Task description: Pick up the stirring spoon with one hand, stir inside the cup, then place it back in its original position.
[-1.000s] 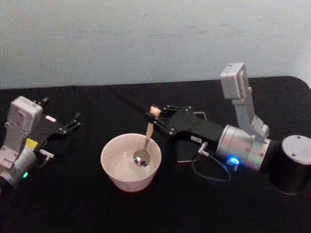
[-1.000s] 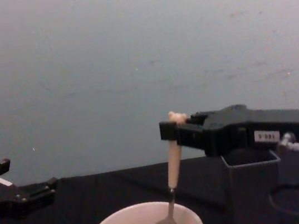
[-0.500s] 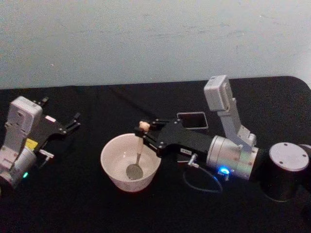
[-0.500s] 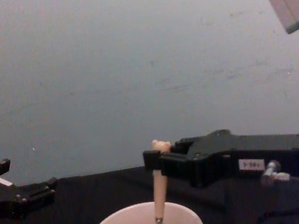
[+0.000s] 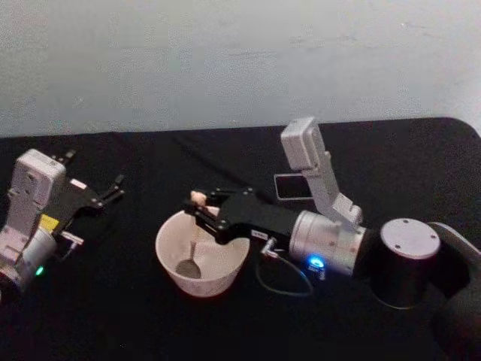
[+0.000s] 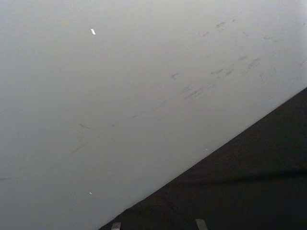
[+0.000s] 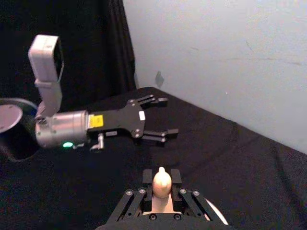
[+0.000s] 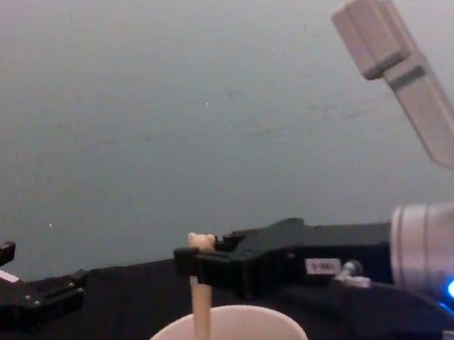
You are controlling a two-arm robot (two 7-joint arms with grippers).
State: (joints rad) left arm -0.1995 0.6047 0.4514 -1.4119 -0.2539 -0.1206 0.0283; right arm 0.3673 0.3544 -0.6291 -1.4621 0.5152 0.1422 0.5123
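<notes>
Right claw (image 5: 197,208), clamped on the beige bear-topped handle of the small metal stirring spoon (image 5: 188,268) hanging beneath it into the wide cream-white round cup (image 5: 201,286), wants slow circles clear of the walls; left claw (image 5: 113,188) spread, parked well aside.

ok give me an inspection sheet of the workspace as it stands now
surface: black cloth table, bare apart from the job's things.
job's things: stirring spoon stands near upright with its bowl down inside the cream cup; dark grey square holder stands farther back, apart from the cup and partly behind the right arm.
clutter: nothing seen.
grippers: right pincer reaches over the cup, shut on the spoon's beige handle just under the bear head; left pincer is open, parked at the table's left side, holding nothing.
cables: thin black cable loops down from the right wrist, beside the cup.
surroundings: plain pale wall behind the table.
</notes>
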